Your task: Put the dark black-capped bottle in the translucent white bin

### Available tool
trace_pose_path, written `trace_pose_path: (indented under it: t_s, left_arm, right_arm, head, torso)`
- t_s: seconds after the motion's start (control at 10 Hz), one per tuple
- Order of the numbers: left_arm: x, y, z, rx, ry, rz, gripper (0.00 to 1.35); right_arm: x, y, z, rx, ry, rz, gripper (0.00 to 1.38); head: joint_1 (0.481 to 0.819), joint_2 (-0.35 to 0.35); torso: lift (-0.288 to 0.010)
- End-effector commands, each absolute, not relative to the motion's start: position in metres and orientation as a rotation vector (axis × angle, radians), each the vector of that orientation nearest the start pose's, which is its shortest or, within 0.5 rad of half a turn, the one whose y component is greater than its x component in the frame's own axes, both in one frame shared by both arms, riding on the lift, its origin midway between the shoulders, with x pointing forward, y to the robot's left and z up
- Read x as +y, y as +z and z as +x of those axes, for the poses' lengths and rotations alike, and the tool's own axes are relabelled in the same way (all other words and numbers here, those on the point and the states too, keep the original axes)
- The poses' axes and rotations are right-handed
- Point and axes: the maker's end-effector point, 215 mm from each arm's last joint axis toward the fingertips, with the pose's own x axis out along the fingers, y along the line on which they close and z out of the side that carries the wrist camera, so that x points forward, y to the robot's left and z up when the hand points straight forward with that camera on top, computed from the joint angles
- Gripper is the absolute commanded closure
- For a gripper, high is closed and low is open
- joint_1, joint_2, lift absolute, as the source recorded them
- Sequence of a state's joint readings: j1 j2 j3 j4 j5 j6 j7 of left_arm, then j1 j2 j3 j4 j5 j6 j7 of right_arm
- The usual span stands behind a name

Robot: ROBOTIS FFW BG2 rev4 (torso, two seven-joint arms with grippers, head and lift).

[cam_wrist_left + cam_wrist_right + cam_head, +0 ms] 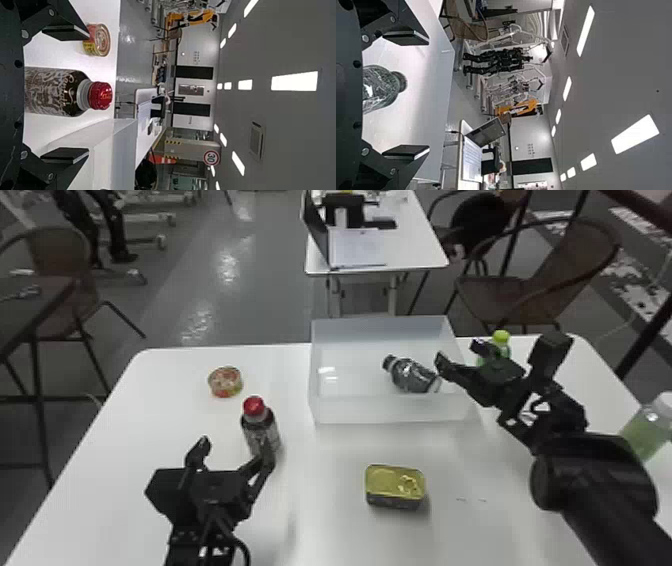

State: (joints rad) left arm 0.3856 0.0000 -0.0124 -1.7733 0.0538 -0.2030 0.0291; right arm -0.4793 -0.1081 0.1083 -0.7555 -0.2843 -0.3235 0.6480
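Risking, at centre right, a snag of the right hand (pixel 457 353), fingers apart, on the bin (pixel 380 410) if withdrawn too low, jolting the bottle (pixel 412 376) inside.

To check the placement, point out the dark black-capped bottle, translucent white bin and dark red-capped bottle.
Dark black-capped bottle (pixel 412 376): head view, its body.
Translucent white bin (pixel 390 410): head view, near wall.
Dark red-capped bottle (pixel 49 92): left wrist view, its label.

Bottles partly obscured.
The right gripper (pixel 458 354) partly covers a green-capped bottle (pixel 501 337); the head view's edge crops a white-capped bottle (pixel 649 430); the right wrist view hides the black-capped bottle's (pixel 379 88) base.
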Motion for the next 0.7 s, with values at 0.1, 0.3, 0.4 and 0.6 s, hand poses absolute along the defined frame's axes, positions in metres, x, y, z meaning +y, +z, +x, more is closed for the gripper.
trace_pose_path:
  t_s: [0.1,0.3,0.4,0.6]
  left_arm:
    - [0.231,-0.372,0.469,-0.028,0.032,-0.056,0.26]
    - [0.229,-0.366,0.472,-0.047,0.028,-0.051,0.26]
    - [0.229,-0.364,0.472,-0.053,0.028,-0.050,0.26]
    - [0.228,-0.364,0.471,-0.054,0.025,-0.051,0.26]
  right_arm:
    - [-0.138,-0.335,0.644,-0.096,0.612,0.131,0.31]
    - [-0.152,-0.312,0.604,-0.145,0.499,0.114,0.31]
    - [-0.159,-0.312,0.577,-0.148,0.476,0.119,0.31]
    - [-0.166,-0.332,0.523,-0.099,0.409,0.138,0.31]
  head:
    - [0.695,0.082]
    - [0.695,0.085]
    - [0.695,0.076]
    - [0.695,0.071]
  torso:
    - [-0.093]
    - [-0.093]
    - [-0.093]
    - [-0.093]
